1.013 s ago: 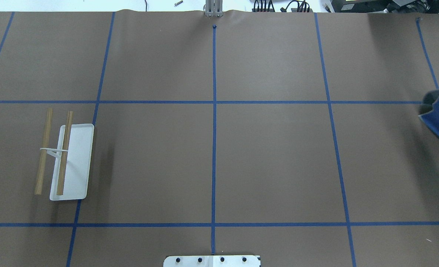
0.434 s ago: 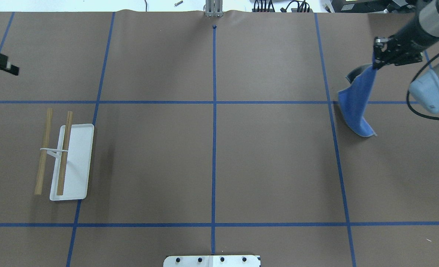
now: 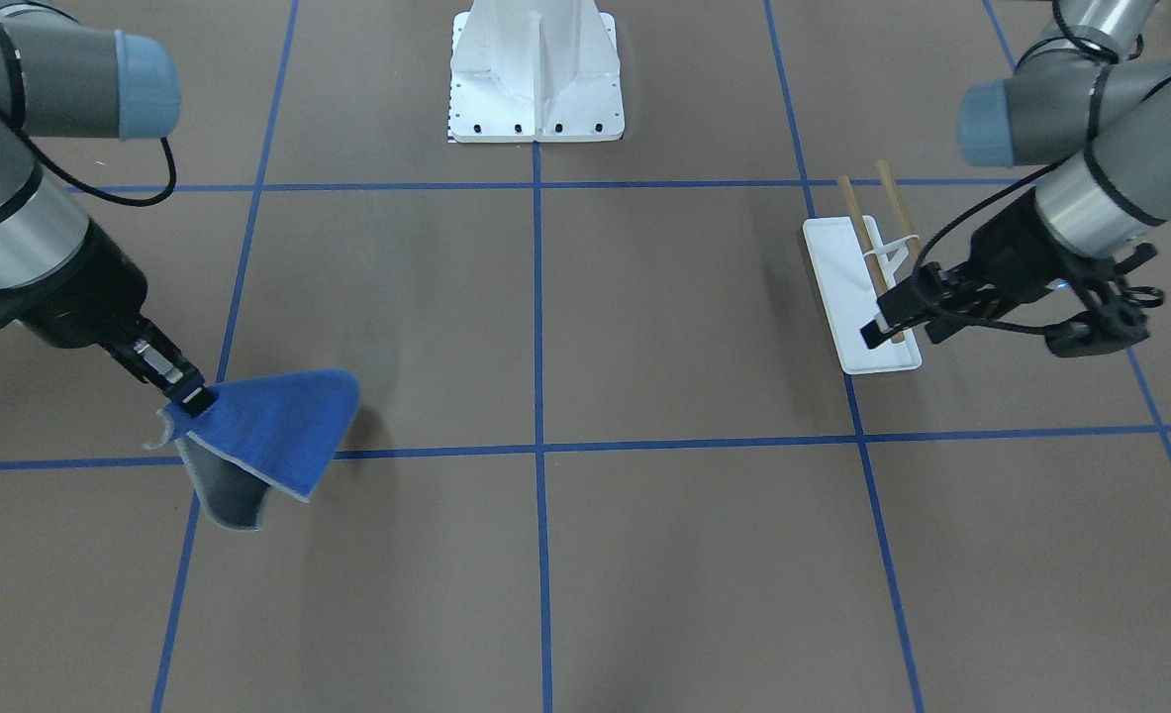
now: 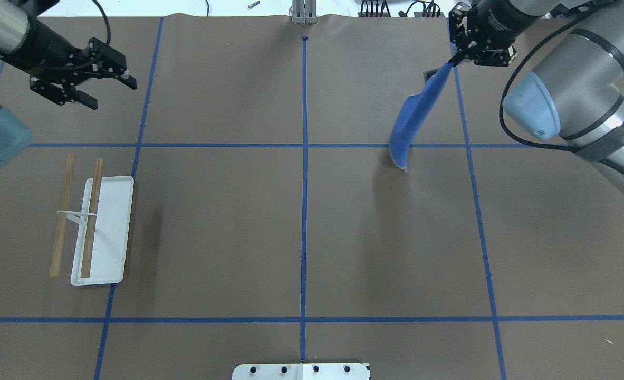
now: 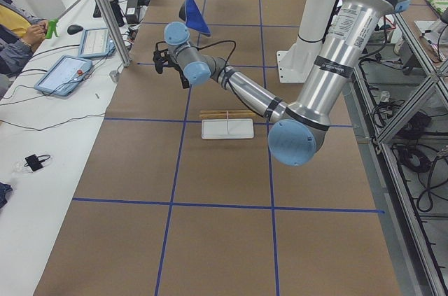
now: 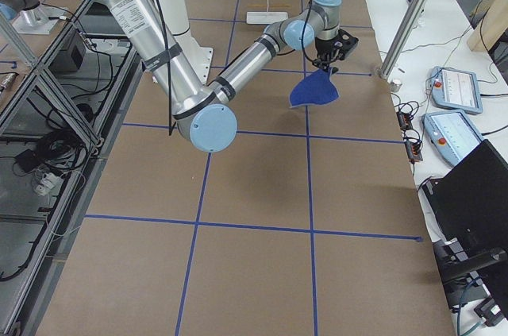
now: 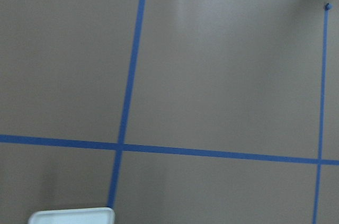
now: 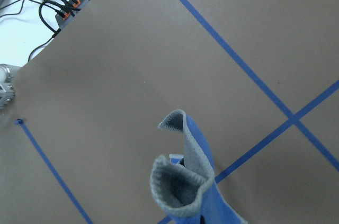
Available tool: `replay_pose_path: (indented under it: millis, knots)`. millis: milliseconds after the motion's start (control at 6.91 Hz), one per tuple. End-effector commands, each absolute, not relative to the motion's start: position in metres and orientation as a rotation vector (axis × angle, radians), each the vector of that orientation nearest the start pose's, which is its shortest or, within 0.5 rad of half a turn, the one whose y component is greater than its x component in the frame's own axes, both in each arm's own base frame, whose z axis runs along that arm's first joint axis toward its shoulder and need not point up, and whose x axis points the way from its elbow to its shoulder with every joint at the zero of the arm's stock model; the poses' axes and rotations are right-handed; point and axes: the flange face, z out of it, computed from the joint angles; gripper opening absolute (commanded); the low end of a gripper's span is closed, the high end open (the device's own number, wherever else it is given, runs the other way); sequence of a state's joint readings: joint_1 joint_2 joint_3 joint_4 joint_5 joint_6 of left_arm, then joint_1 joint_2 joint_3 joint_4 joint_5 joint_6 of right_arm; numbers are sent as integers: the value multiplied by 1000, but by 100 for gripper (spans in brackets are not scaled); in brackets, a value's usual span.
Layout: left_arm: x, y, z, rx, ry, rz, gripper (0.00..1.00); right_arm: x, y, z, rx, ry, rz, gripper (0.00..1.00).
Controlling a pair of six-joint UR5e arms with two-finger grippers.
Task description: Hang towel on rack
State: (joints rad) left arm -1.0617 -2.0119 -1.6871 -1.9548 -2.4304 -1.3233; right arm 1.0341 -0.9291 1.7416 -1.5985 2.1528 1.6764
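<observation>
The towel (image 4: 417, 119), bright blue with a grey back, hangs by one corner from my right gripper (image 4: 451, 62), which is shut on it above the far right of the table. It also shows in the front view (image 3: 268, 431) and the right wrist view (image 8: 190, 181). The rack (image 4: 103, 232), a white tray with two wooden rods (image 4: 91, 219), stands at the left. My left gripper (image 4: 110, 93) is open and empty, in the air over the table beyond the rack's far end. The left wrist view shows only a corner of the tray (image 7: 71, 216).
The white bolted pedestal (image 3: 536, 69) stands at the robot's side, at the middle. Blue tape lines (image 4: 304, 158) split the brown table into squares. Cables and plugs (image 4: 396, 8) lie past the far edge.
My right arm has carried the hanging towel left, from the right edge toward the table's middle. My left arm has come in from the left edge to the far side of the rack.
</observation>
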Motion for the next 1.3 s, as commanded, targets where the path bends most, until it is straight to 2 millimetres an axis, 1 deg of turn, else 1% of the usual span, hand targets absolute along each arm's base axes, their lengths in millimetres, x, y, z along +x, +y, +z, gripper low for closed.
replay_pose_path:
  millis: [0, 145, 289, 434, 579, 724, 868, 1013, 1158]
  knots:
    - [298, -576, 249, -325, 1219, -589, 97, -280, -603, 142, -185, -983, 1036, 0]
    - [312, -572, 245, -433, 1261, -711, 97, -283, -604, 126, -208, -997, 1122, 0]
    - [330, -572, 235, -501, 1325, -846, 97, -298, -599, 109, -205, -1009, 1198, 0]
    - [358, -564, 227, -565, 1376, -944, 97, -308, -594, 93, -214, -1014, 1234, 0]
    - [366, -562, 222, -634, 1379, -1033, 97, -315, -595, 78, -222, -997, 1272, 0]
    - [367, -561, 216, -674, 1385, -1064, 97, -322, -598, 61, -223, -1001, 1289, 0]
    - [389, -543, 212, -676, 1412, -1017, 97, -326, -599, 51, -227, -1008, 1301, 0]
    - [400, -531, 204, -649, 1481, -970, 97, -329, -599, 44, -227, -1014, 1298, 0]
    - [399, -530, 195, -624, 1544, -969, 97, -329, -599, 39, -222, -1015, 1300, 0]
